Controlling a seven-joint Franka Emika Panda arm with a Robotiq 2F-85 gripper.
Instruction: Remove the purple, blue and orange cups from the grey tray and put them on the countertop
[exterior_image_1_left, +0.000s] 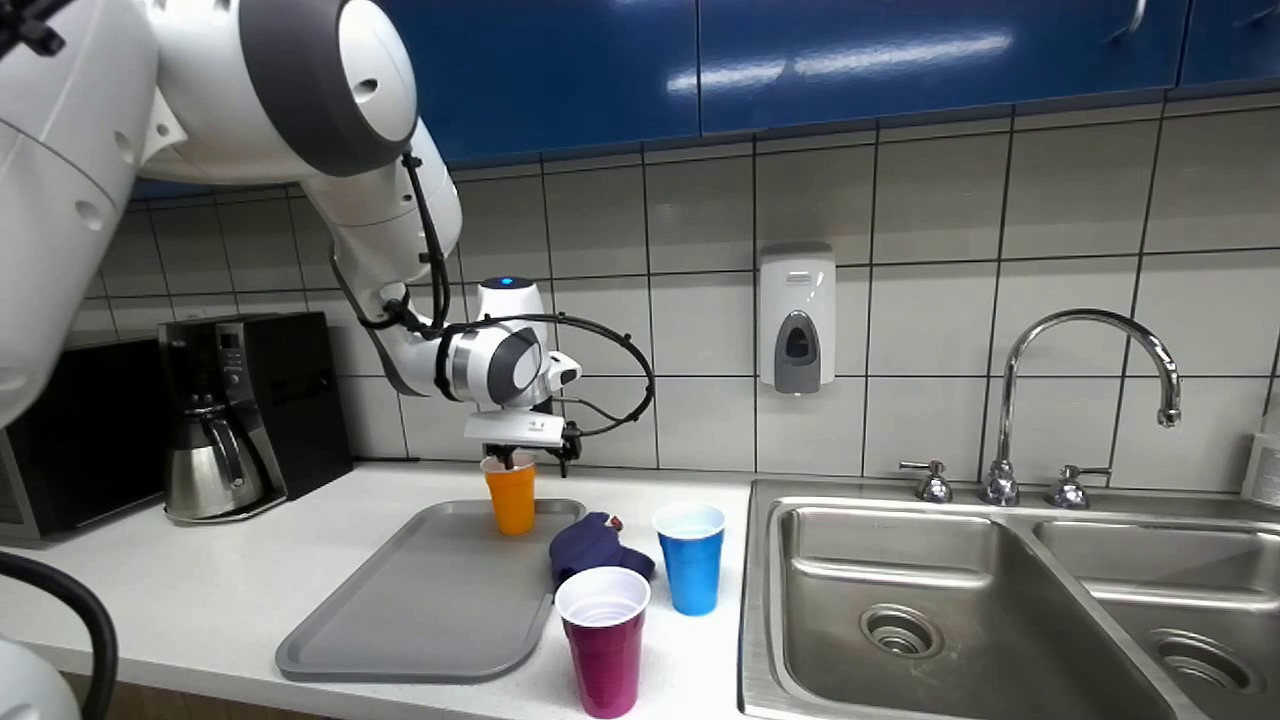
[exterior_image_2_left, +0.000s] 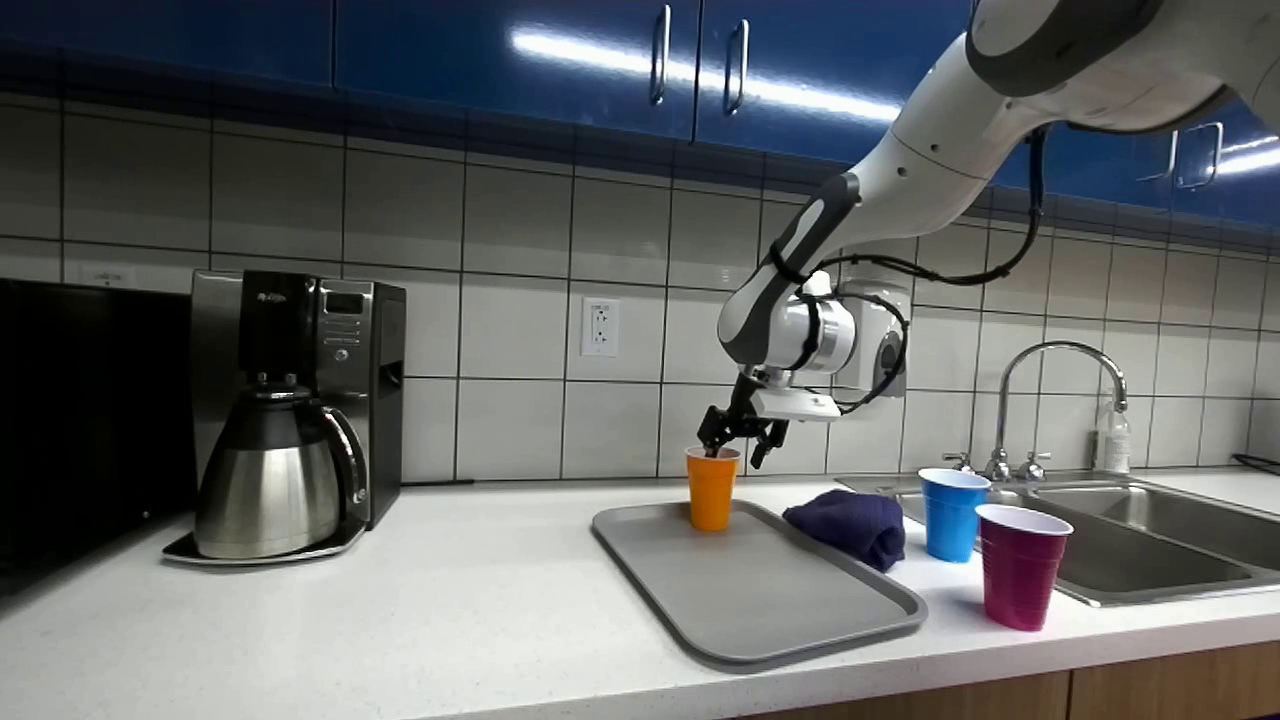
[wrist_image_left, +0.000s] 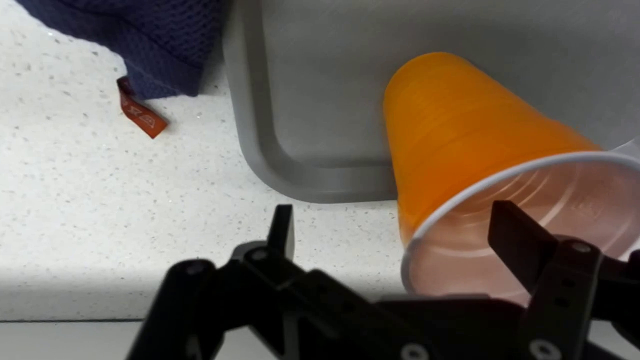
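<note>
Orange cup (exterior_image_2_left: 711, 505), just below centre in an exterior view, stands on the grey tray (exterior_image_2_left: 770, 610). Farther right, a dark purple cloth (exterior_image_2_left: 850, 525) lies between tray and blue cup (exterior_image_2_left: 952, 515); the magenta-purple cup (exterior_image_2_left: 1022, 575) stands lower right, on the white countertop (exterior_image_2_left: 400, 630). The gripper (wrist_image_left: 392, 212), jaws apart, has one finger (wrist_image_left: 520, 245) inside the orange cup.

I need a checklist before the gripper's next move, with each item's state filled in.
1. Gripper open: ok.
2. One finger inside the orange cup, the other outside: ok.
3. Orange cup on the grey tray: ok.
4. Inner finger touching the cup's wall: cannot tell.
5. Orange cup gripped: not ok, outer finger stands apart from it.
6. Purple cup and blue cup standing on the countertop: ok.
</note>
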